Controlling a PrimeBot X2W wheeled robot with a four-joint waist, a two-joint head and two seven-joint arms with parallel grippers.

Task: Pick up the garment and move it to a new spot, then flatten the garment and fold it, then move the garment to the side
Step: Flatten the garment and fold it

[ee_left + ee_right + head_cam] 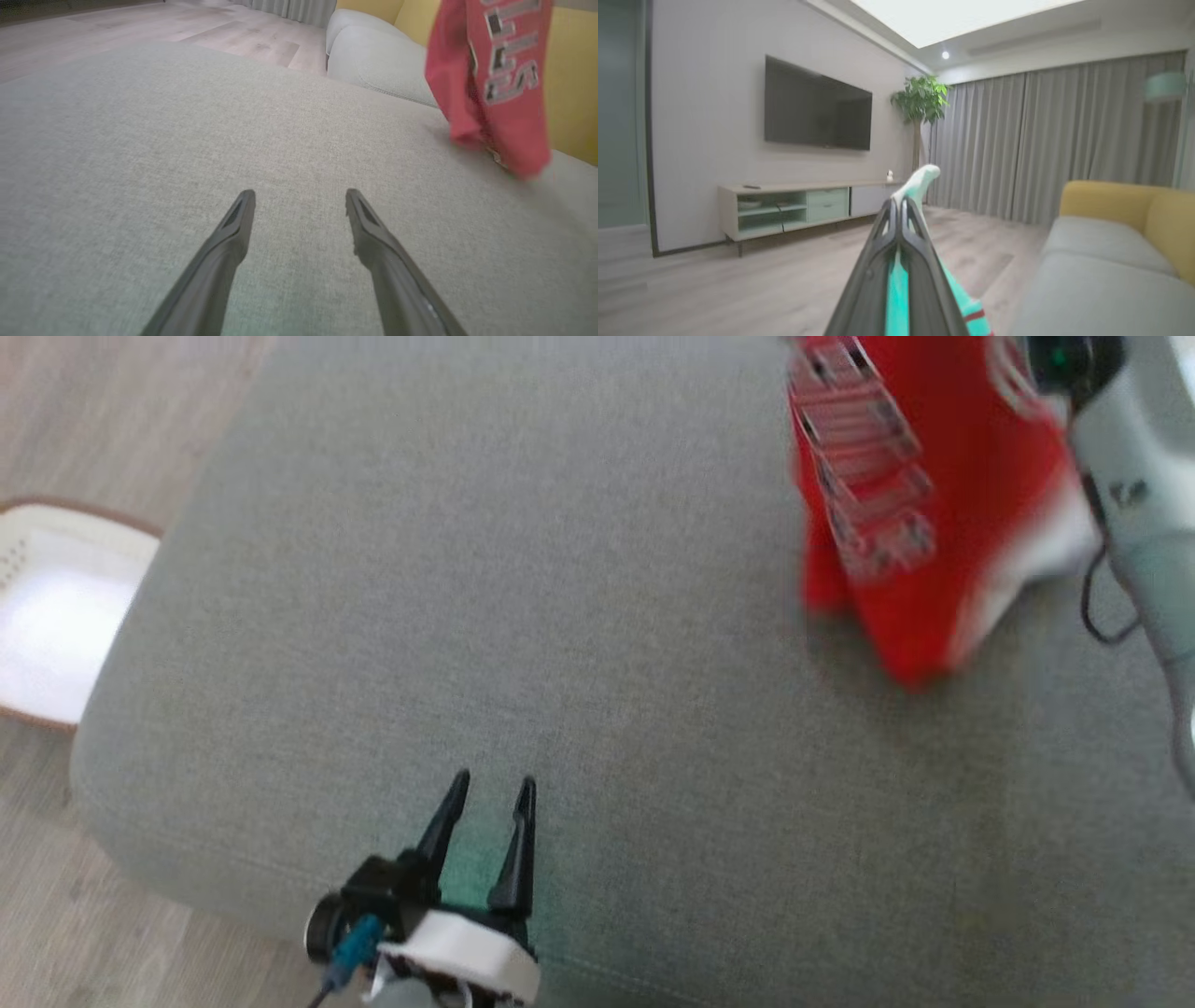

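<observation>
The garment (934,523) is red with pale block lettering and a white hem. It hangs in the air over the far right of the grey cushion (560,569), its lowest corner just above the fabric. My right gripper (899,205) is shut on a white edge of the garment (920,179), which sticks out past the fingertips. In the head view the pale right forearm (1134,485) rises beside the hanging cloth. My left gripper (495,782) is open near the cushion's front edge, nothing between its fingers. In the left wrist view it (300,193) hovers low over the cushion, the garment (504,93) to its far right.
A white basket (56,607) stands on the wood floor left of the cushion. A yellow sofa back (570,93) and a grey seat cushion (373,60) lie beyond the garment. A TV (817,107), a low cabinet (798,205) and a plant (920,98) line the far wall.
</observation>
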